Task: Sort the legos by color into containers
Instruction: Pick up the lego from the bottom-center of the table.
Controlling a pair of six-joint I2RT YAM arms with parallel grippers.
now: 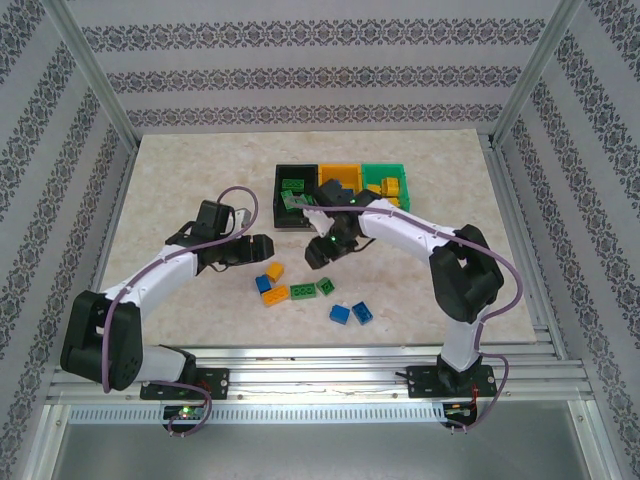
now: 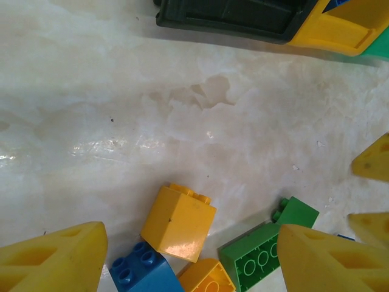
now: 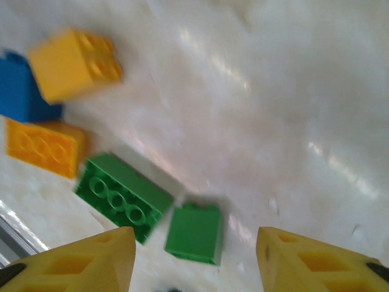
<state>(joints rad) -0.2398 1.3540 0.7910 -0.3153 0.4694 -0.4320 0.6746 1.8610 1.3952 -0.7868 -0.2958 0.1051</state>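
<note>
Containers, far centre: black bin (image 1: 290, 205), orange-yellow bin (image 1: 345, 172), green bin (image 1: 385, 170); some bricks inside. loose legos (image 1: 303, 291), near centre: about seven, unsorted. left gripper (image 1: 262, 246): fingers apart, empty. right gripper (image 1: 318, 255): fingers apart, empty, above green bricks. Sorting judged past halfway

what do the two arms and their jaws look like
Both the left arm and right arm have smooth white links between bulky black joint housings, with a thin purple cable looping along each. Small green lights glow at the black bases. The jaws are yellow wedges with triangular hollows.
</note>
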